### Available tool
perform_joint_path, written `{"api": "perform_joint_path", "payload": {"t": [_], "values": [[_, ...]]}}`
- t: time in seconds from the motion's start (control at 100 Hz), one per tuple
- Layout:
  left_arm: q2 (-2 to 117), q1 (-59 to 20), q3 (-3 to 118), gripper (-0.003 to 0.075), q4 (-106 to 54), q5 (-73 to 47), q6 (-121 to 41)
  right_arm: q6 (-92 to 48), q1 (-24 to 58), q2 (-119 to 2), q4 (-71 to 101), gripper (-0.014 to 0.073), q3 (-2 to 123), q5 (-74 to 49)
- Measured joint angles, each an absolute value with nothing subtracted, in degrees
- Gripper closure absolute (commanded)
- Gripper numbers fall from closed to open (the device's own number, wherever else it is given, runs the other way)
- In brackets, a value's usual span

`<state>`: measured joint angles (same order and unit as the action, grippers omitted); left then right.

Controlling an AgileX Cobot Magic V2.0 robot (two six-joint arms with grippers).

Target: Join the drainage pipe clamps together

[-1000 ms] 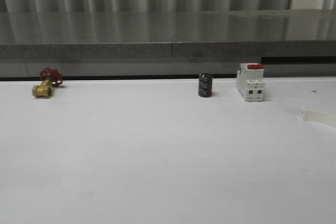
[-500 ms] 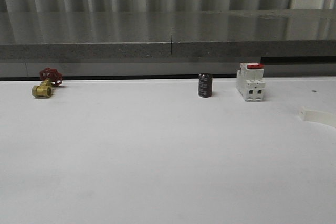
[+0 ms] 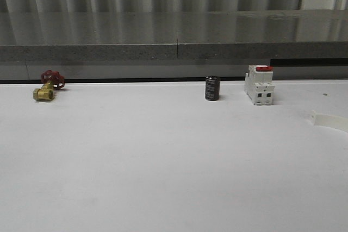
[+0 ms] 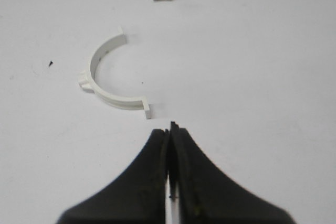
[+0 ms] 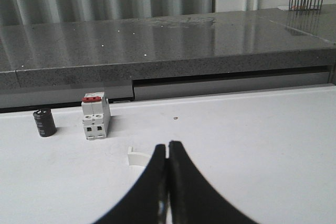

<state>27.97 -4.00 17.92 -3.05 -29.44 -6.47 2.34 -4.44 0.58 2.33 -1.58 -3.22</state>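
Note:
One white half-ring drainage pipe clamp (image 4: 105, 82) lies flat on the white table in the left wrist view, just beyond my left gripper (image 4: 169, 128), which is shut with nothing between its fingers. The other clamp (image 3: 330, 120) lies at the table's right edge in the front view. In the right wrist view one end of that clamp (image 5: 138, 158) shows, the rest hidden behind my right gripper (image 5: 168, 144), which is shut and empty.
A brass valve with a red handle (image 3: 46, 87) sits at the back left. A black cylinder (image 3: 212, 88) and a white boxy switch with a red top (image 3: 259, 85) stand at the back right. A grey ledge (image 3: 174, 47) runs behind the white table (image 3: 163, 161).

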Motion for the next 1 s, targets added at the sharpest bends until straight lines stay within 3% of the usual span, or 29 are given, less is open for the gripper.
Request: {"api": "perform_joint_path", "payload": {"t": [0.16,0.23,0.42,0.73,1.0], "values": [[38.11,-4.0,20.74,0.0279,-3.05,-27.02,-6.47,2.34,-4.44,0.58,2.33,0.0659,-1.58,-3.22],[42.31,-4.0,22.45,0.0198,-3.05,-25.77,-6.47,2.34,-4.44,0.58,2.33,0.0659,-1.58,-3.22],[54.16,-2.26,29.86,0.0222,-3.05,-26.54,-6.47,2.34,-4.44,0.58,2.33,0.0659,-1.58,-3.22],[74.91,9.7,45.92,0.023,-6.23,-37.75,-6.28,2.34,-4.44,0.58,2.33,0.0659,-1.58,-3.22],[93.03,11.82,58.21,0.023,-6.56,-45.32,-6.28,2.34,-4.44,0.58,2.33,0.0659,-1.58,-3.22]]}}
